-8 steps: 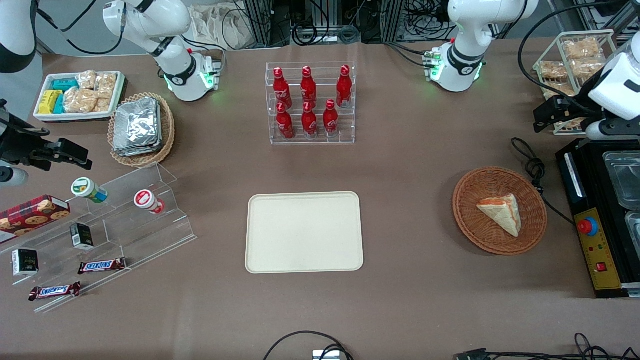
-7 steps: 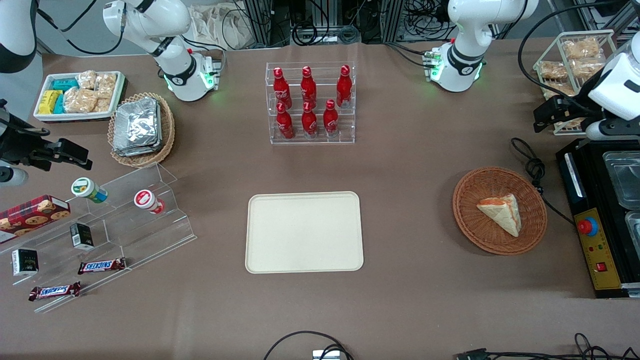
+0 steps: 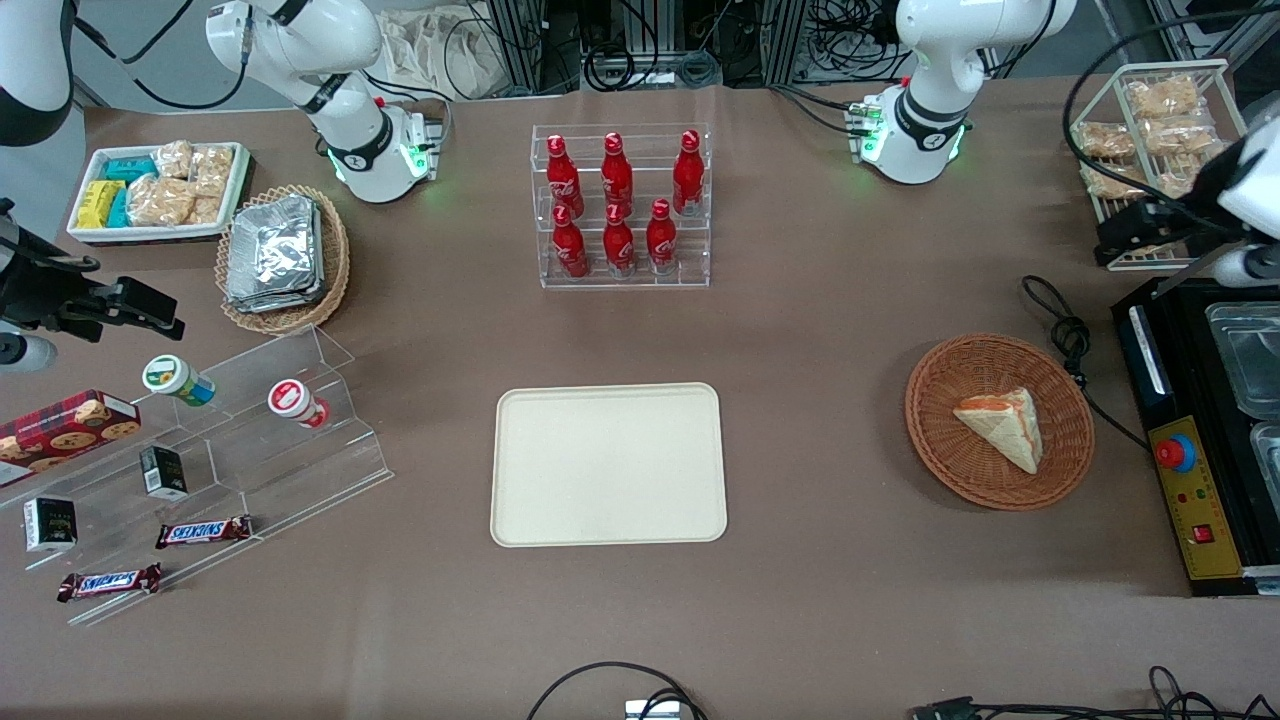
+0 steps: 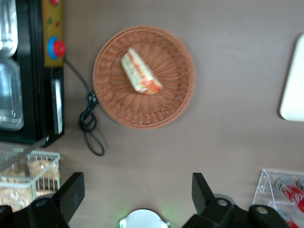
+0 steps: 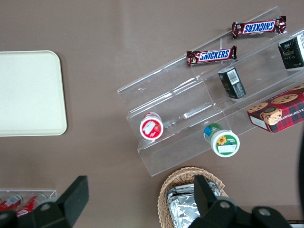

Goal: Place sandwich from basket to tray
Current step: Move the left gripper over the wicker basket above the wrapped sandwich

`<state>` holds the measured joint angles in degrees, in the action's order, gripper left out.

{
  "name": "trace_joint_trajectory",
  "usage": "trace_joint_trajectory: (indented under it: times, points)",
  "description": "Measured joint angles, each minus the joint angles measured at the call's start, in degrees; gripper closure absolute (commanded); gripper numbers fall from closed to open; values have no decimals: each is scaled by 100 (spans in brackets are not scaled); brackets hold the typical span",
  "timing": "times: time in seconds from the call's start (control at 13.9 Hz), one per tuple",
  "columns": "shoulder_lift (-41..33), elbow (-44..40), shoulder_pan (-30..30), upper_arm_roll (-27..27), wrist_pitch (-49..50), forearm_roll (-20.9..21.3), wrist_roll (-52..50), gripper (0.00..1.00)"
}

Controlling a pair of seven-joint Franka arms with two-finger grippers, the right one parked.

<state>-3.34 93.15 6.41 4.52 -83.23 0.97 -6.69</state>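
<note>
Change: gripper (image 3: 1120, 238) has shifted toward the working arm's end of the table since the earlier frame; nothing else has moved.
Table (image 3: 820, 320): brown surface, its edges cut off.
Tray (image 3: 608, 464): cream-beige, bare; only one end shows in the left wrist view.
Basket (image 3: 999, 421): reddish-brown wicker, well apart from the tray, toward the working arm's end.
Sandwich (image 3: 1002, 425): lies in the basket, orange-red filling edge visible.
Gripper: over the wire rack (image 3: 1150, 140) of snack packets, farther from the front camera than the basket; fingers (image 4: 71, 192) spread wide, holding nothing; partly cut off at the frame edge.
Bottles (image 3: 618, 200): red, white script, unreadable.
Bars (image 5: 212, 55): wrappers read "SNICKERS".
Box (image 5: 278, 110): "CHIP SHORTB…" legible, remainder cut off.
</note>
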Motion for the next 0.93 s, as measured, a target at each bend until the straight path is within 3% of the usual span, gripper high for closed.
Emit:
trace_joint_trajectory:
  times: [0.5, 0.93]
  points:
    - [-5, 1245, 215, 35, -1197, 0, -2121, 0]
    - [-280, 3096, 218, 39, -3213, 0, -3197, 0]
